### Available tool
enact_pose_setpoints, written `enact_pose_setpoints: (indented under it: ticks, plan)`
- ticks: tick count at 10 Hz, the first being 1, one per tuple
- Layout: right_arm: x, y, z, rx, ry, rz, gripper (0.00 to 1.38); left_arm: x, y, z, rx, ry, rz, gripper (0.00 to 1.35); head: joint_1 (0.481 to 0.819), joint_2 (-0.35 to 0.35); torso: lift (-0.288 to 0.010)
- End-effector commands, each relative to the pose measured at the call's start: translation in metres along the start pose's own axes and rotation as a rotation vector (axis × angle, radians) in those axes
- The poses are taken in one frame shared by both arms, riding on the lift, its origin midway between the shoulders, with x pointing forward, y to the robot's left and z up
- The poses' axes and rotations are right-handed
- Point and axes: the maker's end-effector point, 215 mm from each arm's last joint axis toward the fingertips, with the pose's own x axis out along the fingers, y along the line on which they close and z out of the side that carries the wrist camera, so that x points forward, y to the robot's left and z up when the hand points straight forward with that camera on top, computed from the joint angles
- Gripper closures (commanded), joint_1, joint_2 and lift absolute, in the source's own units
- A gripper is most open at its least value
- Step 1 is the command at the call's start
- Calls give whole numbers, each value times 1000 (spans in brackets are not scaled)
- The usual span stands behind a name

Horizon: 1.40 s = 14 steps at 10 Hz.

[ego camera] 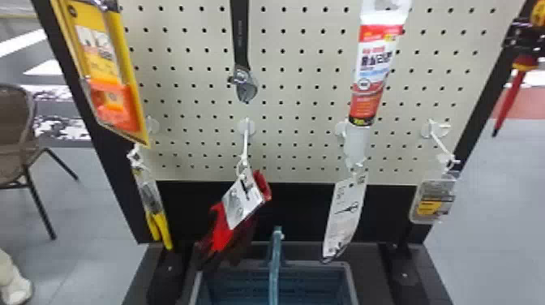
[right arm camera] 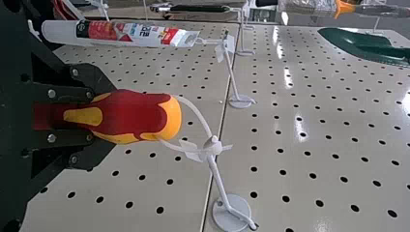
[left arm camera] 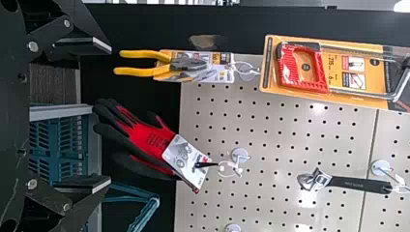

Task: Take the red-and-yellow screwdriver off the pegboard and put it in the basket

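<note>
Right claw [ego camera: 522, 37] clamped around screwdriver [right arm camera: 138, 116]

the basket [ego camera: 320, 286] is cut off by the head view's bottom edge.

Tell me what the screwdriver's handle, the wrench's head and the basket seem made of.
Screwdriver handle: probably satin plastic, by its moulded two-colour form; the red may be rubber.
Wrench head: metal, polished, by its bright glints.
Basket: likely matte plastic, by its slotted, moulded-looking wall.

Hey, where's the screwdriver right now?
The screwdriver is at the head view's right edge, in the right gripper, by the pegboard, its loop on a hook.
</note>
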Motion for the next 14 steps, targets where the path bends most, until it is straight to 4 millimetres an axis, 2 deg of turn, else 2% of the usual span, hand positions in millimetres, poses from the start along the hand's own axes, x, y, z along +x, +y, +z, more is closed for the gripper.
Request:
enact_pose_setpoints:
  ticks: [1, 9, 11, 14]
  plan:
    - [-1, 0, 1, -4, -1, -2, 1046, -1, 0, -1, 0, 2, -1, 328, 549, 0, -100]
    - [-12, -2, 21, -57, -19, -37, 1046, -1, 0, 2, 1, -1, -1, 337, 549, 0, -100]
    - [-21, 4, 19, -65, -19, -56, 1046, -1, -1, 1, 0, 2, -2, 337, 549, 0, -100]
    - [-36, 17, 1, -17, -34, -88, 1046, 0, -1, 1, 0, 1, -2, 337, 549, 0, -100]
